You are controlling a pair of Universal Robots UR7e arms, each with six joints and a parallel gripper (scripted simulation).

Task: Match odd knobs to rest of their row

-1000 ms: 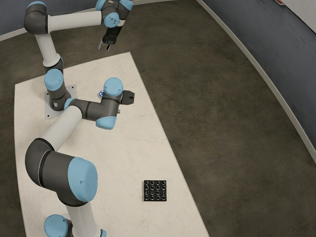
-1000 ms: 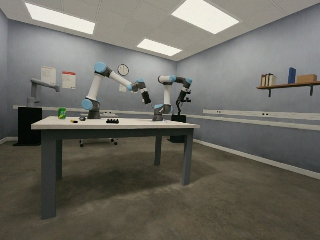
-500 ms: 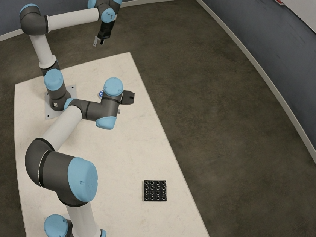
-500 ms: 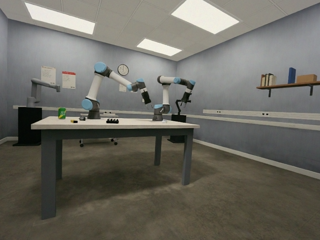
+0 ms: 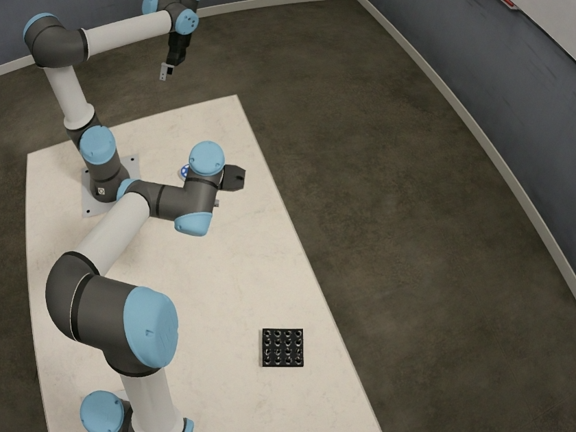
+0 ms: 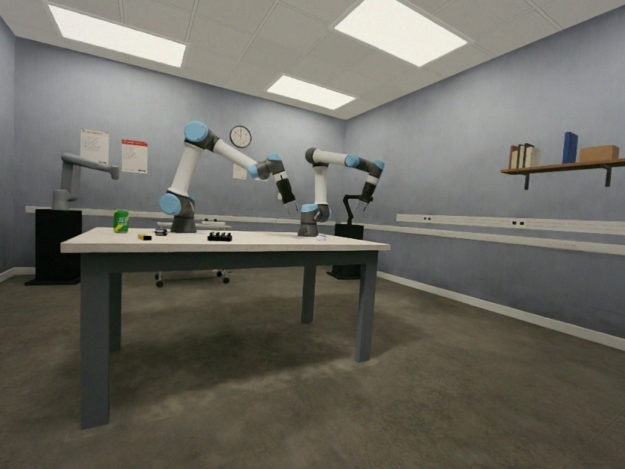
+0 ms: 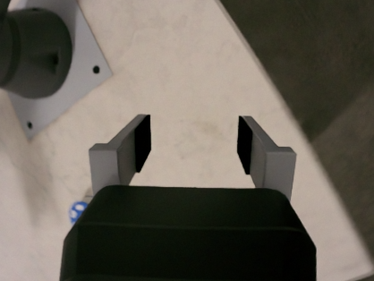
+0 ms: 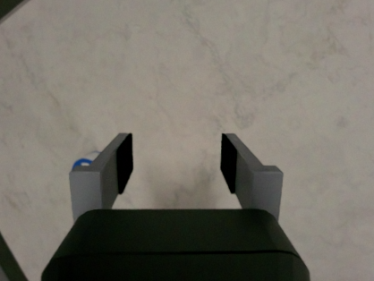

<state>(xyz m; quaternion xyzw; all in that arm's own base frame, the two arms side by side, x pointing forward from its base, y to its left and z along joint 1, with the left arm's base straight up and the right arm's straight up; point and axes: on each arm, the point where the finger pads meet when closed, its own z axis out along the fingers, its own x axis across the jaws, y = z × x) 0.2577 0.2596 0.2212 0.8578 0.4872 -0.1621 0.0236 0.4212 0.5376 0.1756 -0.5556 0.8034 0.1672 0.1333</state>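
Note:
The black knob box [image 5: 282, 348] [image 6: 219, 237] lies on the table with four rows of four dark knobs. The knobs are too small here to read which marks they point at. My left gripper [image 5: 166, 72] [image 6: 361, 205] [image 7: 193, 132] is open and empty, high up and far from the box, beyond the far end of the table in the top view. My right gripper [image 6: 291, 207] [image 8: 176, 151] is open and empty above the table, also well away from the box. In the top view its own arm mostly hides it. Neither wrist view shows the box.
A blue and white round object [image 5: 184, 171] [image 7: 78, 211] [image 8: 82, 163] lies near the left arm's base, partly hidden. In the exterior view a green can [image 6: 120, 221], a yellow and black item [image 6: 144, 237] and a small dark item [image 6: 161, 231] stand left of the box.

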